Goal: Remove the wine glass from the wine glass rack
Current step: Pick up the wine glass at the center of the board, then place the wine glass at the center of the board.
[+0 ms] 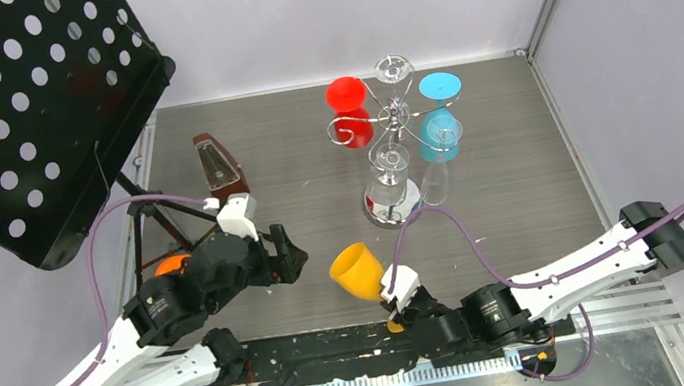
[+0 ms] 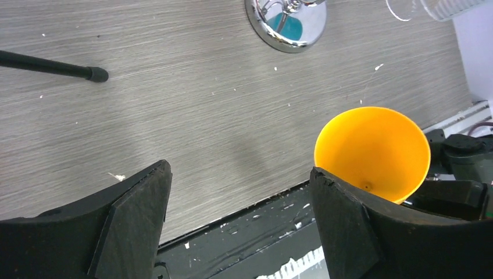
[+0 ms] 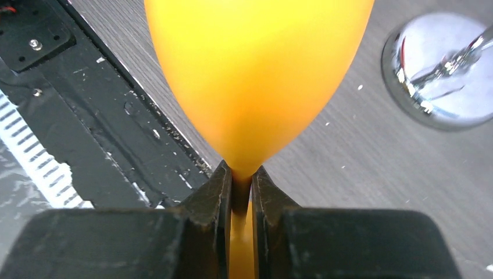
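A yellow wine glass (image 1: 357,270) is off the rack, tilted over the table's near edge with its bowl toward the left. My right gripper (image 1: 395,299) is shut on its thin stem just below the bowl (image 3: 256,75), fingertips (image 3: 218,186) pinching it from both sides. My left gripper (image 1: 292,261) hangs a little to the left of the bowl (image 2: 372,151), open, with only table between its fingers (image 2: 139,203). The chrome wine glass rack (image 1: 395,115) stands mid-table on its round mirrored base (image 2: 288,26).
The rack holds a red glass (image 1: 346,101), a blue glass (image 1: 439,104) and clear glasses (image 1: 391,176). A black perforated music stand (image 1: 13,108) fills the back left, its legs standing on the table. A brown metronome (image 1: 218,165) stands beside it.
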Robot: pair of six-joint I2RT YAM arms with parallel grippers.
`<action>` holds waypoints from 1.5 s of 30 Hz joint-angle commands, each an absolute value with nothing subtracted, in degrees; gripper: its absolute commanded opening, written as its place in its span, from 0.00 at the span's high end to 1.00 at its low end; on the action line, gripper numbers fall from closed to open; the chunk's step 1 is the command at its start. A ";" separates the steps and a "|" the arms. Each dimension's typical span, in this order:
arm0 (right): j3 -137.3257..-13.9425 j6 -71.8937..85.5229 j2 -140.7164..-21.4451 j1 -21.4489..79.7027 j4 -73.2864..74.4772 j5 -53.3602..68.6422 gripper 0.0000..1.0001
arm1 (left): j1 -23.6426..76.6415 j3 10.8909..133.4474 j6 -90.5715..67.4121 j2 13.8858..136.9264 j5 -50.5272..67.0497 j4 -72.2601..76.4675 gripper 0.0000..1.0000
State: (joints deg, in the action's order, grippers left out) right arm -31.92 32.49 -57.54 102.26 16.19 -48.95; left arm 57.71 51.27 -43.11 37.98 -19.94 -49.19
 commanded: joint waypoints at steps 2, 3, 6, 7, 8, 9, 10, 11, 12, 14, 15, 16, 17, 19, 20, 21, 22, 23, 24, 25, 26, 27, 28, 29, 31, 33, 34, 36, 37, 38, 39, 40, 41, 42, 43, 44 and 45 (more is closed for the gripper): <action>-31.62 9.19 -56.61 102.30 3.63 -52.14 0.94 | 53.46 54.63 -37.66 38.74 -11.45 -48.65 0.12; -30.38 7.23 -55.90 102.30 0.12 -51.46 0.94 | 52.52 54.78 -37.15 38.96 -9.89 -48.49 0.12; -27.62 -3.16 -54.33 102.30 -8.62 -49.59 0.94 | 50.12 55.08 -36.08 39.67 -5.29 -48.31 0.12; -26.33 -4.83 -53.73 102.30 -10.07 -49.36 0.94 | 49.61 55.15 -35.70 39.80 -4.10 -48.35 0.12; -25.86 -7.47 -53.45 102.26 -12.05 -49.25 0.94 | 49.11 55.17 -35.41 39.88 -2.93 -48.42 0.12; -25.34 -8.48 -53.11 102.28 -12.66 -49.23 0.94 | 48.72 55.22 -35.21 39.82 -2.16 -48.48 0.13; -25.24 -10.14 -52.97 102.15 -13.43 -49.35 0.94 | 48.21 55.20 -34.88 39.77 -1.01 -48.34 0.13; -25.16 -10.91 -52.90 102.01 -13.74 -49.37 0.94 | 47.68 55.15 -34.63 39.80 0.48 -48.21 0.12; -25.10 -12.62 -52.95 101.75 -14.47 -49.06 0.94 | 47.18 55.17 -34.30 39.86 2.45 -48.07 0.12; -25.10 -14.86 -53.21 101.39 -15.85 -48.47 0.94 | 46.37 55.14 -33.75 40.16 4.94 -48.03 0.13; -25.16 -15.47 -53.32 101.23 -16.32 -48.32 0.94 | 46.18 55.07 -33.55 40.26 5.95 -48.01 0.13; -25.30 -16.59 -53.91 100.87 -17.04 -48.05 0.94 | 46.08 54.96 -33.34 40.38 6.68 -47.94 0.13; -25.39 -17.48 -54.20 100.53 -17.35 -47.84 0.94 | 45.99 54.80 -33.17 40.38 7.50 -47.74 0.13; -25.86 -18.42 -55.13 99.42 -17.75 -46.97 0.94 | 45.81 54.49 -32.76 40.31 8.55 -47.93 0.14; -26.13 -18.70 -55.73 98.82 -18.06 -46.24 0.94 | 45.79 54.28 -32.64 40.22 8.81 -47.92 0.14; -26.21 -19.44 -56.03 98.58 -18.35 -45.88 0.94 | 45.73 53.97 -32.48 40.15 9.08 -47.92 0.15; -26.30 -19.83 -56.61 98.08 -19.11 -45.18 0.94 | 45.64 53.70 -32.24 40.04 9.44 -47.93 0.15; -26.38 -20.60 -56.91 97.56 -19.57 -44.82 0.94 | 45.50 53.43 -32.13 40.06 10.00 -47.86 0.15; -26.66 -20.94 -57.62 97.29 -20.16 -44.12 0.94 | 45.33 53.13 -32.10 40.02 10.74 -47.64 0.16; -26.91 -21.63 -58.08 96.88 -20.23 -43.81 0.94 | 45.15 52.95 -32.12 40.04 11.53 -47.46 0.16; -27.58 -22.06 -58.93 96.73 -19.98 -43.12 0.94 | 44.97 52.84 -32.04 40.01 11.89 -47.49 0.16; -27.98 -22.59 -59.39 96.63 -19.61 -42.87 0.94 | 44.78 52.93 -31.89 39.79 11.70 -47.86 0.16; -28.84 -22.76 -60.20 96.57 -18.64 -42.62 0.94 | 44.62 53.01 -31.72 39.69 11.08 -48.38 0.16; -29.10 -22.87 -60.51 96.59 -18.24 -42.56 0.94 | 44.45 53.20 -31.45 39.37 10.61 -48.85 0.16; -29.17 -22.73 -60.81 96.56 -17.97 -42.30 0.94 | 44.02 53.29 -31.24 38.79 9.95 -49.58 0.17; -28.56 -22.02 -60.28 96.59 -18.70 -42.01 0.94 | 43.86 53.71 -31.14 38.29 7.48 -50.97 0.17; -28.10 -21.78 -60.11 96.59 -18.84 -41.97 0.94 | 43.86 54.10 -31.07 37.98 5.77 -51.93 0.17; -27.40 -20.75 -59.51 96.59 -19.15 -41.93 0.94 | 43.86 54.80 -31.13 37.16 2.14 -53.94 0.18; -27.06 -20.48 -59.24 96.59 -19.22 -42.01 0.94 | 43.86 55.10 -30.93 36.74 0.96 -54.59 0.18; -26.94 -20.08 -59.20 96.59 -19.24 -42.08 0.94 | 43.86 55.32 -30.87 36.36 0.68 -54.88 0.18; -26.88 -19.89 -59.27 96.59 -19.29 -42.13 0.94 | 43.86 55.44 -30.80 35.99 0.60 -55.14 0.18; -26.89 -19.64 -59.47 96.61 -19.32 -42.42 0.94 | 43.86 55.61 -30.81 35.67 0.61 -55.34 0.18; -27.05 -19.62 -60.00 96.56 -19.33 -42.70 0.94 | 43.86 55.84 -30.87 35.46 0.62 -55.54 0.18; -27.19 -19.65 -60.32 96.58 -19.25 -43.33 0.94 | 43.81 56.02 -30.87 35.28 0.54 -55.85 0.18; -27.69 -19.67 -61.05 96.59 -19.03 -43.46 0.94 | 43.85 56.23 -30.93 35.05 0.50 -56.02 0.18; -27.91 -19.77 -61.82 96.59 -18.91 -43.67 0.94 | 43.86 56.37 -30.89 34.80 0.49 -56.18 0.18; -28.38 -19.77 -62.20 96.55 -18.95 -43.63 0.94 | 43.86 56.54 -30.93 34.56 0.52 -56.35 0.18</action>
